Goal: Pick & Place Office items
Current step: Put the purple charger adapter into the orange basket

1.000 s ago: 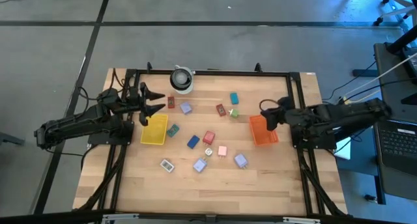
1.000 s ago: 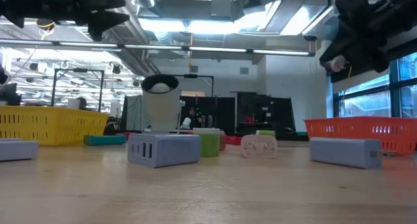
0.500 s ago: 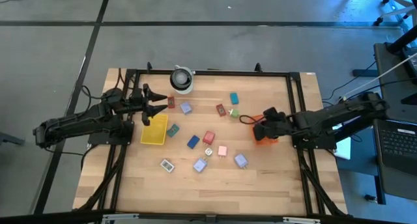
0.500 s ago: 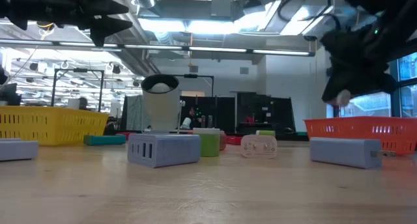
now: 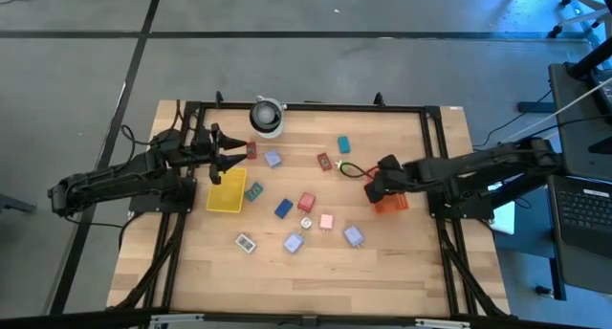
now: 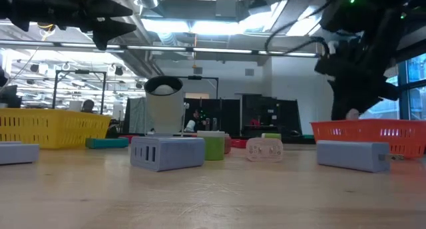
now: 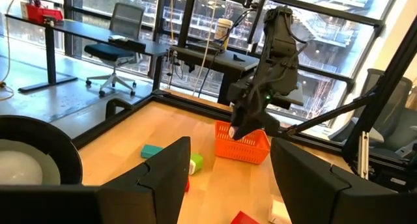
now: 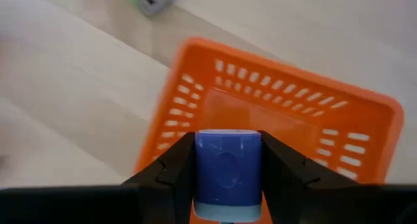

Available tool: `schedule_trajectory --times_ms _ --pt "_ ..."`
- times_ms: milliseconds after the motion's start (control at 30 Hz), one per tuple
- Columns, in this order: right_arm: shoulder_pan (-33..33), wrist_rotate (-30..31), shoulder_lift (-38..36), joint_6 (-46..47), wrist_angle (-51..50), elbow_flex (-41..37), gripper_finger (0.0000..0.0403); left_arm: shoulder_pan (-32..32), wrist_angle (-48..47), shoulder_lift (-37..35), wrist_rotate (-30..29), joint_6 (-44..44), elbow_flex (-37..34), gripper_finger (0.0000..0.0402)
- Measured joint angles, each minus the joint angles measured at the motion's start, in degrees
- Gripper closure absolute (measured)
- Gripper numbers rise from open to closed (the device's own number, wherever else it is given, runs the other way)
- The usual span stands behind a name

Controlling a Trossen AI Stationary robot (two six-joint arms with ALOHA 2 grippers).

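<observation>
Now that my right gripper [image 8: 228, 178], clamped on a blue blocky plastic stationery piece [image 8: 228, 164], has descended over the orange-red slatted tray [image 8: 365, 126], release follows.

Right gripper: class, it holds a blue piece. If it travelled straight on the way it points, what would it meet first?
Probably the orange basket: the right gripper, shut on the blue piece, points into its open inside, so the basket's floor likely comes first. Depth is unclear.
</observation>
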Motion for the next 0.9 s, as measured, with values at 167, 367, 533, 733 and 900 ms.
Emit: schedule_trajectory --times_ms 167,367,533,733,900 --pt "-2.4 -2.3 2.8 -1.6 -0.6 0.0 0.0266 0.0 0.0 0.0 0.0 0.3 0.0 0.0192" --pt "-3.9 -3.6 5.0 -3.1 -0.3 0.0 0.0265 0.0 0.0 0.0 0.0 0.4 0.0 0.0192" --pt "-4.1 -4.3 5.7 -3.3 2.0 0.0 0.0264 0.0 0.0 0.0 0.1 -0.1 0.0 0.0192" --pt "-4.1 -4.3 5.7 -3.9 2.9 0.0 0.0235 0.0 0.0 0.0 0.1 -1.5 0.0 0.0192" --pt "-4.1 -4.2 5.7 -5.2 4.1 0.0 0.0185 -0.1 -0.1 0.0 0.2 -1.5 0.0 0.0192"
